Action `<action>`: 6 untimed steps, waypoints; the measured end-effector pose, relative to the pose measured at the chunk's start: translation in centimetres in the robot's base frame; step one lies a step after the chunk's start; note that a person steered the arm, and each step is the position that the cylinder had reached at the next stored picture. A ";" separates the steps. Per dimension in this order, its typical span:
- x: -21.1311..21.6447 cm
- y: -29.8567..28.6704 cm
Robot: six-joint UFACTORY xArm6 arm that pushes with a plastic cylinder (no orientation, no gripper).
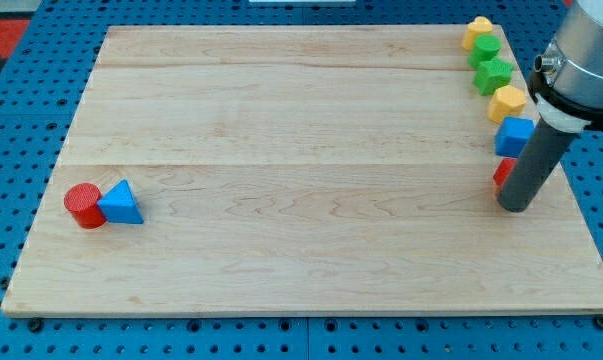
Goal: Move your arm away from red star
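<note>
Camera view: our end effector, a bare rod with nothing to open or close, plants my tip [515, 206] just right of the red star [503, 173], touching or nearly; only table [311, 250] lies below.

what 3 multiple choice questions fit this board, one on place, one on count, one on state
1. Where is my tip?
A. at the view's right, against the red block
B. beside the red cylinder
C. at the view's top left

2. How many green blocks show?
A. none
B. two
C. four

3. How do the red cylinder and the blue triangle stand?
A. far apart
B. stacked
C. touching side by side

Answers: 1 A, the rod ends next to the partly hidden red block at the right edge. 2 B, two green blocks sit in the right-hand column. 3 C, they meet with no gap at the view's left.
</note>
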State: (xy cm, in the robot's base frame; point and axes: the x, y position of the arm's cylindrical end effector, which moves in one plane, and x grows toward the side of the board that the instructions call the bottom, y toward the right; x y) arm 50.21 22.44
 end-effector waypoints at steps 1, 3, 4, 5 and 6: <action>0.1 0.4; 1.0 -6.5; -0.1 -12.1; -1.9 -18.0; -4.2 -23.2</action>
